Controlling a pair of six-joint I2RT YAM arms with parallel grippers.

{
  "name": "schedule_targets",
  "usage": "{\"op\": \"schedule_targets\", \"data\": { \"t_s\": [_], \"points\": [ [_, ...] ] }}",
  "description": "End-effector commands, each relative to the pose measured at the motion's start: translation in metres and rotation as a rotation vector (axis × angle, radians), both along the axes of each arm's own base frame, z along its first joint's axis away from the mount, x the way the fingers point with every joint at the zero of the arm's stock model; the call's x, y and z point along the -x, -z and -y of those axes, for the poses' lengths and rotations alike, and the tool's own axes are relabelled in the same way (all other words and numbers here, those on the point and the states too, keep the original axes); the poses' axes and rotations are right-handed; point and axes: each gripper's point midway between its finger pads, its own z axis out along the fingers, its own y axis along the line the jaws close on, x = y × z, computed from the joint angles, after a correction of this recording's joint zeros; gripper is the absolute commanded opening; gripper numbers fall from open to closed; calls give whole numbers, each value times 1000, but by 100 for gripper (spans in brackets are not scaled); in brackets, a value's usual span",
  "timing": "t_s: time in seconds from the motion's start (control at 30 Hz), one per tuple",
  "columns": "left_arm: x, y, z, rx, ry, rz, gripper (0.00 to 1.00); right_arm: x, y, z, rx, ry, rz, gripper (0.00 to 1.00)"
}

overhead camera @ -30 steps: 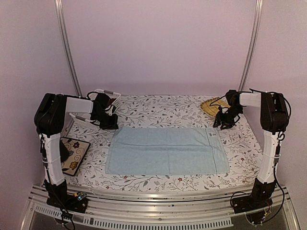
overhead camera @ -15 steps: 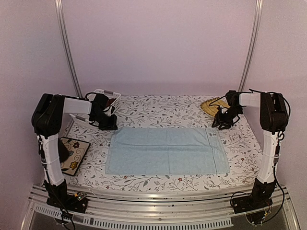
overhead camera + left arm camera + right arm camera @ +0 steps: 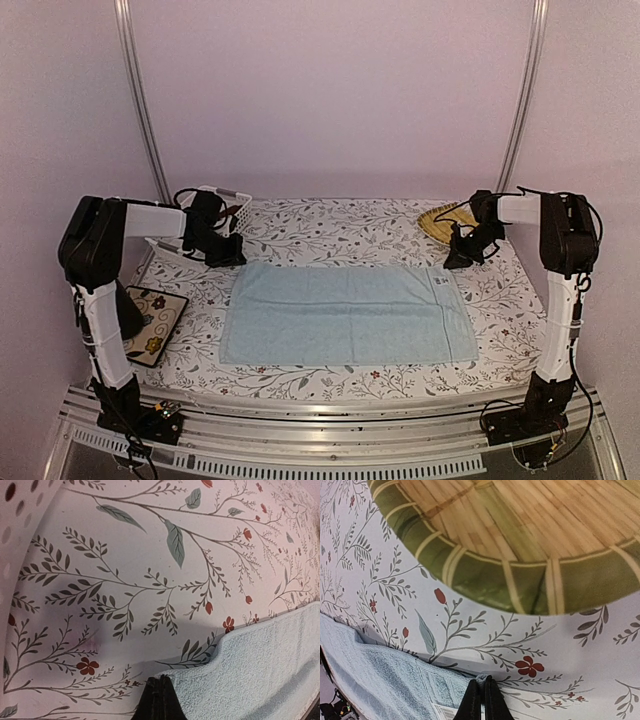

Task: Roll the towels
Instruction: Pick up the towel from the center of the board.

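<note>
Right wrist crops the right tool (image 3: 481, 682), left wrist the left tool (image 3: 160, 682), each pinching a blue towel (image 3: 345, 315) corner.

The top view looks down from high at the near edge over the whole table (image 3: 350, 222). Both wrist views sit low and close, each sharing one far corner of the blue towel (image 3: 345, 315).
</note>
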Motion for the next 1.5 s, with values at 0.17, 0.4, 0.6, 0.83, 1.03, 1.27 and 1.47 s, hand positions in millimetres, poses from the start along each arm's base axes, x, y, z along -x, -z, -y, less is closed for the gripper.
{"op": "schedule_targets", "data": {
  "t_s": [0.17, 0.4, 0.6, 0.83, 1.03, 1.27, 1.47],
  "points": [
    [-4, -34, 4, 39, 4, 75, 0, -3, -14, 0, -3, -16, 61, 2],
    [-10, -57, 4, 47, 6, 131, 0, -9, -49, 0, -5, -29, 146, 2],
    [-1, -64, 3, 43, 17, 136, 0, 3, -71, -4, -26, -48, 166, 2],
    [20, -68, -1, 40, 44, 138, 0, 32, -93, -10, -66, -66, 168, 2],
    [41, -72, -5, 39, 52, 146, 0, 72, -98, -18, -90, -91, 151, 2],
    [63, -76, -13, 27, 58, 156, 0, 101, -109, -15, -72, -90, 160, 2],
    [47, -58, -20, -39, 12, 130, 44, 107, -97, -16, -60, -99, 126, 2]
  ]
}}
